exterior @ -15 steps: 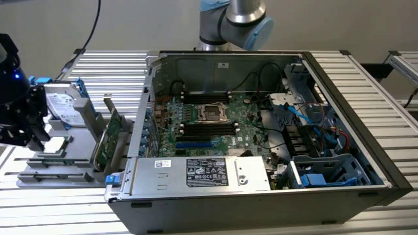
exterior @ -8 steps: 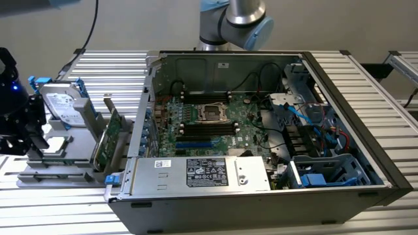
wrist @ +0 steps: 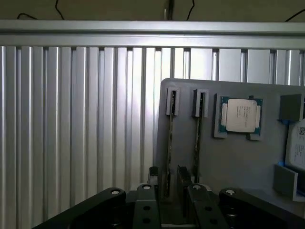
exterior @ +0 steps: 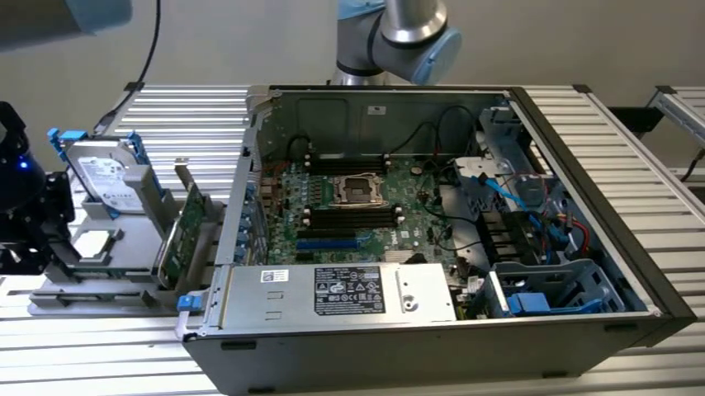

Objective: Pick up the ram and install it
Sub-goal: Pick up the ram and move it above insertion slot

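Two ram sticks stand on edge in a grey holder [wrist: 238, 162], side by side, seen from above as thin dark-green lines. My gripper [wrist: 167, 177] hangs over the near end of the first ram stick [wrist: 169, 138]. It is open, with one black finger [wrist: 152, 174] on each side of that stick and a little room between finger and board. The second ram stick [wrist: 198, 138] lies just outside the other finger [wrist: 184, 176]. In the exterior view, green boards [exterior: 182, 235] stand upright in the holder [exterior: 99, 289] beside the open computer case [exterior: 441, 355].
A processor [wrist: 240, 115] and part of a hard drive [wrist: 298, 150] sit in the same holder. The motherboard [exterior: 330, 239] lies in the case with black memory slots [exterior: 350, 216] beside its socket. My own dark wrist with a blue light [exterior: 16, 190] hangs at the exterior view's left edge.
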Motion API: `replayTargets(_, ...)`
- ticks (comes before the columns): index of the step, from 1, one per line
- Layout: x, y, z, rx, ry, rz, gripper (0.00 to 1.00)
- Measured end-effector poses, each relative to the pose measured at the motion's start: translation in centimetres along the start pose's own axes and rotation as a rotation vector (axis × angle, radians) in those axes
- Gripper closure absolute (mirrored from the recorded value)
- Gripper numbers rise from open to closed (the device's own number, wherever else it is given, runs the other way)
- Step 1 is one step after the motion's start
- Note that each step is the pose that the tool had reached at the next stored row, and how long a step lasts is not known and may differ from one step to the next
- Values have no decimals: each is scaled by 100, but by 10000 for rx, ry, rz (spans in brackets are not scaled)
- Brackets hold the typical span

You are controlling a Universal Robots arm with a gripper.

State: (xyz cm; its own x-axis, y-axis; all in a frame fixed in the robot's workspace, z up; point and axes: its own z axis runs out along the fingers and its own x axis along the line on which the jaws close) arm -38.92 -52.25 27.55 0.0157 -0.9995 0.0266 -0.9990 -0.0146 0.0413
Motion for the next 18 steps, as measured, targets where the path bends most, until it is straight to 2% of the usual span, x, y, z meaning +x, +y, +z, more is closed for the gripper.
replayTargets(18,1,13,328,29,-16,-618,70)
